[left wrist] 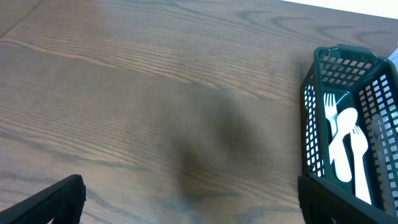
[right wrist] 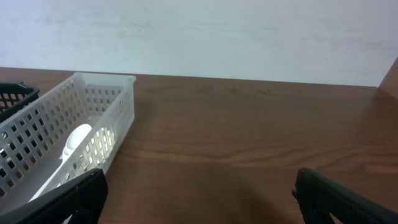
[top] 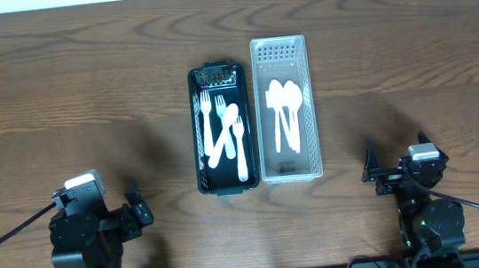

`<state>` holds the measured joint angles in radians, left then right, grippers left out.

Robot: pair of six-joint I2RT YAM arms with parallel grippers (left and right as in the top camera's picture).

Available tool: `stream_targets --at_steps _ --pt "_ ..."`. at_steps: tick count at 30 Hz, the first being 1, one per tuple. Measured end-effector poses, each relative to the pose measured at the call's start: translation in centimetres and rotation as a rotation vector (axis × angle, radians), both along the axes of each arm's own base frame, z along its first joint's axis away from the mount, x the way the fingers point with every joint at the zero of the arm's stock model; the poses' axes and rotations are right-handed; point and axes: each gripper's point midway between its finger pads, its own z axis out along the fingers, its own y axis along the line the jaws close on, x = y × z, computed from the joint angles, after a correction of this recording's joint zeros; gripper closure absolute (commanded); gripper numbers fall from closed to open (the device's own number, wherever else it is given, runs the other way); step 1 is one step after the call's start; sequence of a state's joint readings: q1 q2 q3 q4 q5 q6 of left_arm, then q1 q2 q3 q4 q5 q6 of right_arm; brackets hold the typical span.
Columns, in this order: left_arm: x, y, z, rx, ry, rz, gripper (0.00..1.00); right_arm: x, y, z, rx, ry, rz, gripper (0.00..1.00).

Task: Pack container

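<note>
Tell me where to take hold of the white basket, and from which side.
Best bet is the rim of the long right wall of the white basket, coming down from above on the side of the right gripper. That wall stands free beside bare table, while the left wall sits close beside the dark basket. The slotted wall looks thin enough to pinch.

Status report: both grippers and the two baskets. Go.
Left gripper open, empty. Right gripper open, empty. Dark basket holds white forks; white basket beside it holds spoons. Nothing between grippers and baskets.
</note>
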<state>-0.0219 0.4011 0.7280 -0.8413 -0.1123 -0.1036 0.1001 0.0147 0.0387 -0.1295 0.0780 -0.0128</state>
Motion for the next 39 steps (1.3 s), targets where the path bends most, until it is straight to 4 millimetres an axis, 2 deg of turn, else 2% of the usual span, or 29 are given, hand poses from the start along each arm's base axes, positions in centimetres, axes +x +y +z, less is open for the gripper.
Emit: stream_targets --at_steps 5,12,14,17,21,25,28,31,39 --pt "-0.3 0.3 0.2 0.029 -0.009 0.002 0.02 0.0 0.0 0.0 0.0 0.0 0.0 0.01" --pt "-3.9 0.4 2.3 0.049 -0.19 -0.008 0.02 0.0 0.0 0.0 0.0 0.0 0.0 0.01" --pt "-3.9 0.4 2.4 0.045 -0.253 -0.005 0.02 0.0 0.0 0.0 0.0 -0.001 0.0 0.01" --pt "-2.3 0.3 0.6 0.025 -0.301 0.004 0.02 0.0 0.0 0.0 0.0 -0.001 0.0 0.01" --pt "1.6 -0.2 -2.0 -0.014 -0.372 -0.005 0.02 0.0 0.0 0.0 0.0 -0.002 0.0 0.01" --pt "4.0 -0.5 -2.5 -0.031 -0.499 -0.017 0.02 0.0 0.0 0.0 0.0 -0.002 0.0 0.01" --pt "4.9 -0.6 -3.5 -0.038 -0.543 -0.02 0.02 0.0 0.0 0.0 0.0 -0.002 0.0 0.01" --pt "5.3 -0.7 -5.8 -0.044 -0.513 -0.022 0.02 0.0 0.0 0.0 0.0 -0.003 0.0 0.01" --pt "5.3 -1.1 -5.9 -0.057 -0.504 -0.047 0.02 0.0 0.0 0.1 0.0 -0.004 0.001 0.01"
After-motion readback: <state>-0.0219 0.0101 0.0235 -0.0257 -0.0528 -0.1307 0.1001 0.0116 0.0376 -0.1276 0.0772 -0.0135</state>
